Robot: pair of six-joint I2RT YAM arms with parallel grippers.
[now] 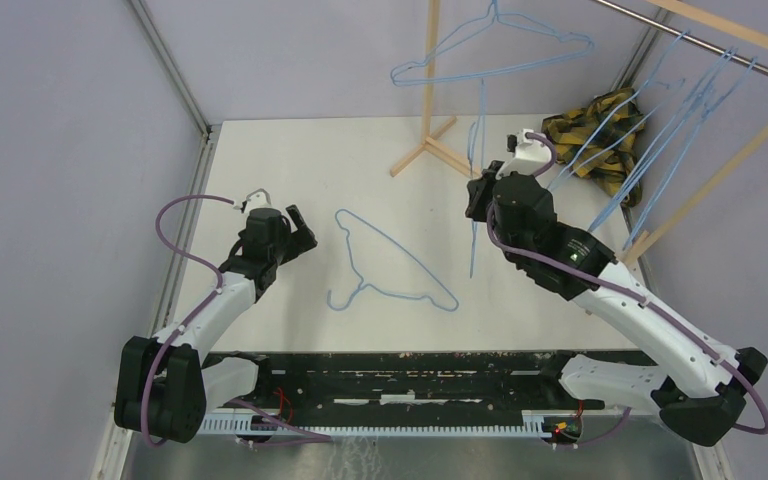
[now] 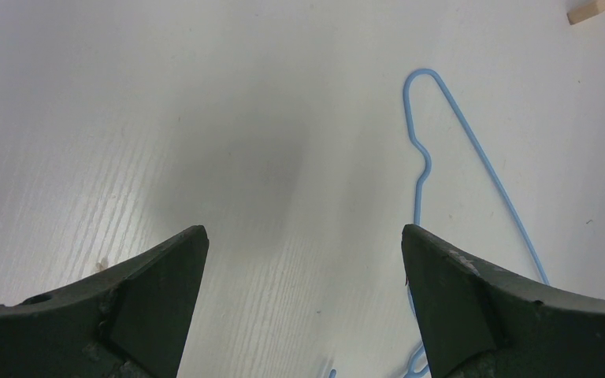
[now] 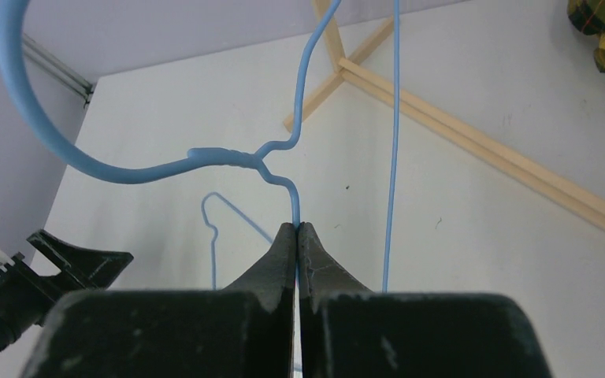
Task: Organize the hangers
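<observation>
Right gripper (image 3: 298, 228) — is pinching thin light-blue wire hanger (image 3: 220, 156) just below its hook (hanging above the white table (image 1: 290, 160)); left gripper (image 2: 303, 236) — is gaping wide; second light-blue hanger (image 2: 488, 161) is lying flat beside it.

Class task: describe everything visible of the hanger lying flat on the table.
This hanger is thin light-blue wire bent into a triangle, its small hook toward the arms' bases. It lies flat on the white table between the two arms. Nothing touches it; the open left end effector hovers beside it.
</observation>
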